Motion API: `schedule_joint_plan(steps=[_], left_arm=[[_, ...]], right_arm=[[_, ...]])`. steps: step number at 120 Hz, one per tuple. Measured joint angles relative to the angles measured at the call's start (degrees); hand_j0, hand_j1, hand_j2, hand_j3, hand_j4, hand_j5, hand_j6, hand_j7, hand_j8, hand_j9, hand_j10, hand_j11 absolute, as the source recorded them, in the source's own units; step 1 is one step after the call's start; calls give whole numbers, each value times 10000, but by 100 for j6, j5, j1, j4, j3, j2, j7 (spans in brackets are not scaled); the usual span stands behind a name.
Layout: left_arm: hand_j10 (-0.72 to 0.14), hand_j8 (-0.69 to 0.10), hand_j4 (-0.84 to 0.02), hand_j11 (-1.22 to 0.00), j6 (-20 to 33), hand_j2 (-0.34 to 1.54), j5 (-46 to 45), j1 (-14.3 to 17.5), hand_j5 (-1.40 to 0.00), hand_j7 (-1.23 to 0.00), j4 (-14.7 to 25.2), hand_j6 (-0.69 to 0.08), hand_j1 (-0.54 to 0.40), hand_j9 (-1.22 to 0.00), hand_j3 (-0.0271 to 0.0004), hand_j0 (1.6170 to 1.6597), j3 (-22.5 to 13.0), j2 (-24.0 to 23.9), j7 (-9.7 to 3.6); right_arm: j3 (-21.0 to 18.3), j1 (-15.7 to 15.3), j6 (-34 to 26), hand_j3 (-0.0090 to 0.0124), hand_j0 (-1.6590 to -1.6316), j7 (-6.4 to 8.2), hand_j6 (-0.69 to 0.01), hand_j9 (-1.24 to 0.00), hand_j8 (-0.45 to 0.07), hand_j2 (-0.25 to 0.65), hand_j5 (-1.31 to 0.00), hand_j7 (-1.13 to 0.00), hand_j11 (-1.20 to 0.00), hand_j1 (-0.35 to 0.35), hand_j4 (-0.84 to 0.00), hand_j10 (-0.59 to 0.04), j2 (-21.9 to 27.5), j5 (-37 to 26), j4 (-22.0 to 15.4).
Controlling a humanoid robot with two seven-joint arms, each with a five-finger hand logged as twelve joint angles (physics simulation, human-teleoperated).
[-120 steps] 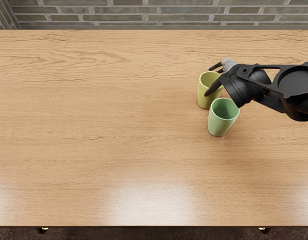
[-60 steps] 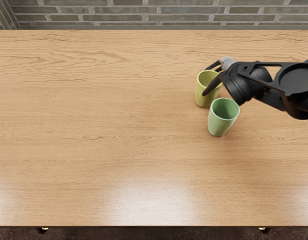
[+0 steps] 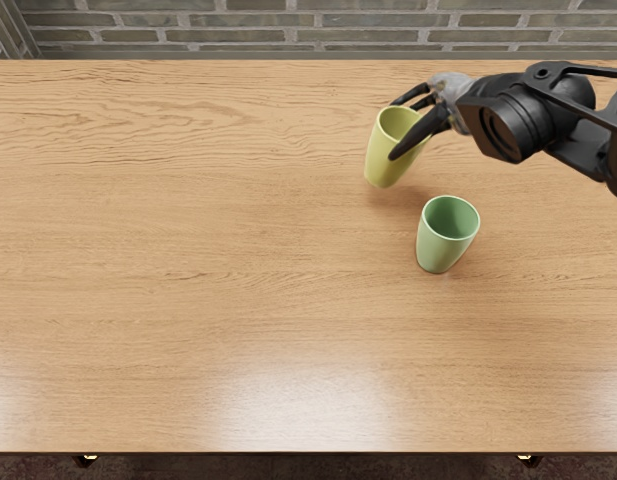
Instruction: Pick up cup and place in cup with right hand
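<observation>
My right hand (image 3: 413, 122) reaches in from the right edge with its fingers closed around the upper part of a yellow-green cup (image 3: 384, 162). That cup leans a little, its rim toward the hand, and a shadow beside it on the wood suggests it is off the table. The far side of its rim is partly covered by the fingers. A light green cup (image 3: 438, 247) stands upright on the table, open side up, nearer the front and to the right of the held cup. The two cups are apart.
The wooden table (image 3: 208, 260) fills most of the view, with its front edge near the bottom of the picture. Behind its back edge is a brick wall (image 3: 288, 28). The right forearm spans the area at the upper right.
The right hand has moved toward the back and left, and the yellow-green cup has gone with it, rising and tilting. The light green cup has stayed where it was.
</observation>
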State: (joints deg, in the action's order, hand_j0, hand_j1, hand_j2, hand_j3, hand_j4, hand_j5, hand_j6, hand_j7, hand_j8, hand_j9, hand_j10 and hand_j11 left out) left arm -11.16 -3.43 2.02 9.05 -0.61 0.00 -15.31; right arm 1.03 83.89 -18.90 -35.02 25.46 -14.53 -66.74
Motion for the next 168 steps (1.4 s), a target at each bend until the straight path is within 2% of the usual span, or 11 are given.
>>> schedule_joint_plan(steps=[9,11,19,22,33,39,51,68,87,120,168], left_arm=[[0,-1,-2,0,0,0,0,0,0,0,0,-2,3490,0,-1,16581,0,0,-2],[0,-1,-2,0,0,0,0,0,0,0,0,-2,3490,0,-1,16581,0,0,-2],[0,-1,-2,0,0,0,0,0,0,0,0,-2,3490,0,0,16581,0,0,-1],[0,-1,-2,0,0,0,0,0,0,0,0,-2,3490,0,0,16581,0,0,0],[0,-1,-2,0,0,0,0,0,0,0,0,-2,3490,0,0,16581,0,0,1],[0,-1,-2,0,0,0,0,0,0,0,0,-2,3490,0,0,16581,0,0,0],[0,-1,-2,0,0,0,0,0,0,0,0,-2,3490,0,0,16581,0,0,-1],[0,-1,-2,0,0,0,0,0,0,0,0,-2,3490,0,0,16581,0,0,-1],[0,-1,-2,0,0,0,0,0,0,0,0,-2,3490,0,0,16581,0,0,1],[-1,-1,-2,0,0,-1,0,0,0,0,0,-2,3490,0,0,16581,0,0,0],[-1,-1,-2,0,0,-1,0,0,0,0,0,-2,3490,0,0,16581,0,0,0]], right_arm=[[28,109,117,0,-16541,-1,-2707,-7633,-2285,1044,-7693,-7305,-7336,1062,-4111,-3613,275,10,-338],[32,139,131,-5,-16542,0,-2753,-7613,-2375,1049,-7654,-7303,-7322,1006,-4154,-3699,337,12,-424],[42,280,178,1,-16548,0,-2764,-7599,-2319,1367,-7637,-7298,-7318,1130,-4135,-3644,584,22,-785],[43,339,191,1,-16547,-1,-2751,-7606,-2315,1123,-7646,-7297,-7325,1069,-4122,-3655,674,23,-926],[44,535,237,0,-16547,0,-2728,-7661,-2212,1233,-7726,-7289,-7375,1197,-4051,-3562,993,30,-1417],[43,610,293,-2,-16550,1,-2706,-7684,-2142,1768,-7772,-7283,-7373,1402,-3996,-3496,1187,35,-1647],[42,779,474,2,-16555,0,-2590,-7701,-2116,2559,-7771,-7274,-7382,1677,-3914,-3474,1535,42,-2011],[42,926,798,-2,-16556,1,-2647,-7677,-2119,2866,-7753,-7257,-7361,1743,-3970,-3444,1939,38,-2351],[34,966,1273,-3,-16555,0,-2795,-7604,-2240,2909,-7678,-7221,-7266,1679,-4123,-3556,2291,24,-2523],[-29,907,1902,-4,-16553,-1,-2848,-7584,-2325,2869,-7620,-7203,-7201,1624,-4199,-3621,2807,-5,-2571],[-38,461,2077,-3,-16555,-1,-2866,-7584,-2350,2980,-7568,-7210,-7220,1639,-4240,-3636,2967,-296,-2557]])
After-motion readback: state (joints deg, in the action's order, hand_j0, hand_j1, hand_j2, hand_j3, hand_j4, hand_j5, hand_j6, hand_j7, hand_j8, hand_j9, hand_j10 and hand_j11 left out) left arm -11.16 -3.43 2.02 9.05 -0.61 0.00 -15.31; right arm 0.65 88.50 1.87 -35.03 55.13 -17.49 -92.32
